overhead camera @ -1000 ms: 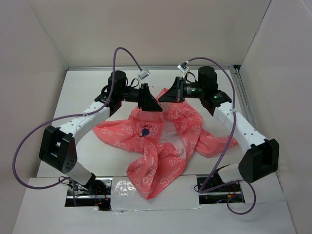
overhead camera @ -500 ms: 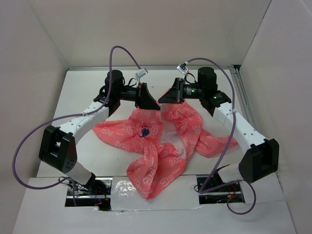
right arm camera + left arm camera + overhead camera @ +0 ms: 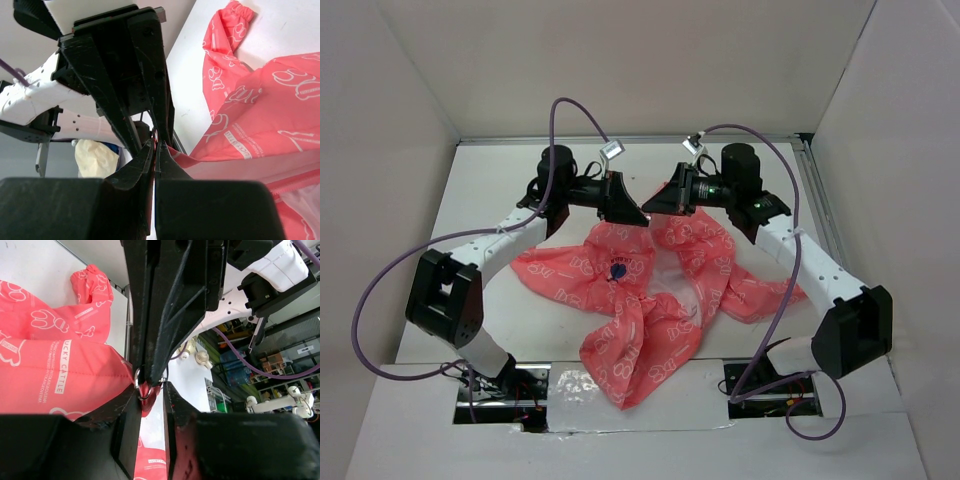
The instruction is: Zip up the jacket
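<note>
The coral-pink jacket with white print lies crumpled in the middle of the table, its pale lining showing at the centre. Both grippers meet at its far edge. My right gripper is shut on that raised edge, right beside a small metal ring. In the left wrist view its black fingers come down from above onto the ring. My left gripper faces it, jaws a narrow gap apart. The ring and a nub of red fabric sit at their tips. The jacket hangs to the left.
White walls enclose the table on three sides. A metal rail runs along the right edge. Purple cables loop over both arms. One sleeve trails right; the jacket's lower part reaches the front edge.
My left gripper's jaws have come much closer together at the jacket's far edge. Both grippers have shifted slightly left, and the right stays shut on the fabric.
</note>
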`<act>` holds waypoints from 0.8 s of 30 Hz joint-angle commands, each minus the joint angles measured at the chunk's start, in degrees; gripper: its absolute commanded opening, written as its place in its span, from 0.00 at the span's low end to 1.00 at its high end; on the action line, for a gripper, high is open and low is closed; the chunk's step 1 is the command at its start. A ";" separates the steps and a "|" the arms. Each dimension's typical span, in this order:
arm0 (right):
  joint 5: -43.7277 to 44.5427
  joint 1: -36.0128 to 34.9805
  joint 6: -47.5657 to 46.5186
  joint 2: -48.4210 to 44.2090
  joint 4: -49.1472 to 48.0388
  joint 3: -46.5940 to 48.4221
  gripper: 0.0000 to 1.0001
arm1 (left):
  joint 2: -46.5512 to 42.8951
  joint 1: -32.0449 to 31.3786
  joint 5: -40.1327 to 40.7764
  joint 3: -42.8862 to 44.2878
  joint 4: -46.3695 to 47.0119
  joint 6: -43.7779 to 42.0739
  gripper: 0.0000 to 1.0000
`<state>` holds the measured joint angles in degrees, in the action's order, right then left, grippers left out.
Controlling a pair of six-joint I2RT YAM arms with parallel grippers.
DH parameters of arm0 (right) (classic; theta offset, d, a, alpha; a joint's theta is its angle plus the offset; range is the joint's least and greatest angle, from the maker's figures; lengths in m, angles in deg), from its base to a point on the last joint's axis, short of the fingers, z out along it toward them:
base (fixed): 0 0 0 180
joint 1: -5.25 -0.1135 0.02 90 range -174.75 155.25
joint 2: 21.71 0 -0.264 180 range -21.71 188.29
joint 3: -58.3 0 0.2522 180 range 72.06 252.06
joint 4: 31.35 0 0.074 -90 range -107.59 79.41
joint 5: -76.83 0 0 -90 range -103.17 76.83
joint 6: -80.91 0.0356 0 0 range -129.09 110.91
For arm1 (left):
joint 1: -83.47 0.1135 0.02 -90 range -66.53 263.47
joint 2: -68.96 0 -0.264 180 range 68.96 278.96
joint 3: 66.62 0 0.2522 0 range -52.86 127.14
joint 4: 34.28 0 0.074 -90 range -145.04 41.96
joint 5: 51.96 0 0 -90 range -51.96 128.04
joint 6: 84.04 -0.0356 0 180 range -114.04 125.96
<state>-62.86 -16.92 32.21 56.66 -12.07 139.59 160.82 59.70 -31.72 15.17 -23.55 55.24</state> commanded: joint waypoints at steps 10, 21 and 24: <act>4.69 -2.09 1.95 -2.87 -1.14 -1.79 0.00 | -1.41 -0.66 1.90 0.53 5.39 1.79 0.00; 6.71 2.22 -4.73 -4.27 13.89 2.61 0.64 | -4.49 0.83 6.48 -6.41 -6.73 -3.66 0.00; 8.37 4.50 -6.93 -5.33 17.57 2.52 0.72 | -5.10 2.06 5.16 -10.72 -7.08 -3.40 0.00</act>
<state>-56.37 -14.32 28.69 54.67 -0.05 139.63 157.43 60.55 -25.68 6.84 -29.12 53.84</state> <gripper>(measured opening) 0.710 0.045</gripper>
